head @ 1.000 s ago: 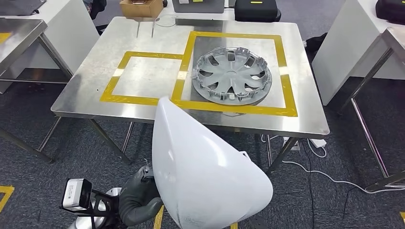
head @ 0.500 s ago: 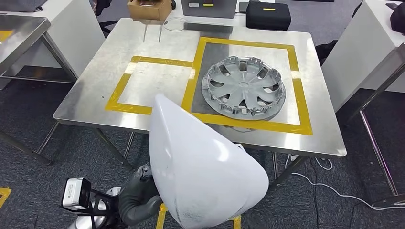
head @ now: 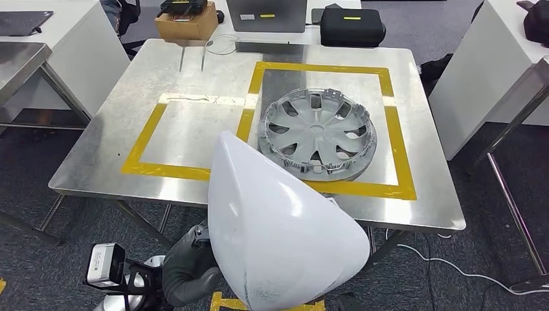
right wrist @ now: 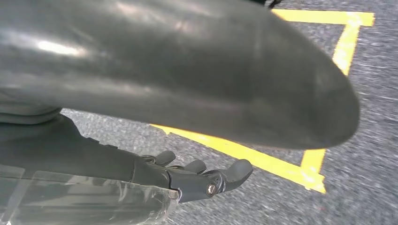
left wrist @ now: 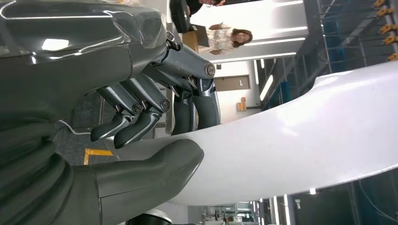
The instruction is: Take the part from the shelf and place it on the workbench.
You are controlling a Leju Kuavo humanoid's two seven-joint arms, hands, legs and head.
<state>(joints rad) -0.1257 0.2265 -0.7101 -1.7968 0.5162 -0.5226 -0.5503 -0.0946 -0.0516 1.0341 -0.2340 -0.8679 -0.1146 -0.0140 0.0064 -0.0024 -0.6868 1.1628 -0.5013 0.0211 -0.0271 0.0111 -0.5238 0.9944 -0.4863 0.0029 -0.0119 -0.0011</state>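
Observation:
A large white curved shell part (head: 278, 227) fills the lower middle of the head view, just in front of the workbench's near edge. My left hand (head: 188, 265) grips its lower left edge. In the left wrist view the thick thumb (left wrist: 155, 173) lies on one face of the part (left wrist: 291, 140) and the dark fingers (left wrist: 131, 122) curl over the other. The steel workbench (head: 103, 155) carries two yellow-taped squares. The left square (head: 194, 133) is bare, and a silver hubcap (head: 317, 133) lies in the right one. My right hand (right wrist: 187, 176) hangs over grey floor, fingers stretched out, holding nothing.
A cardboard box (head: 186, 21), a grey device (head: 265, 13) and a black case (head: 353, 27) stand along the bench's far edge. White tables flank it at the left (head: 58, 45) and right (head: 492, 58). A cable (head: 453, 269) lies on the floor. A person (left wrist: 230, 37) stands far off.
The whole view has shifted: the bench now sits lower and nearer in the picture, so the camera moved. The white part stays held in my left hand.

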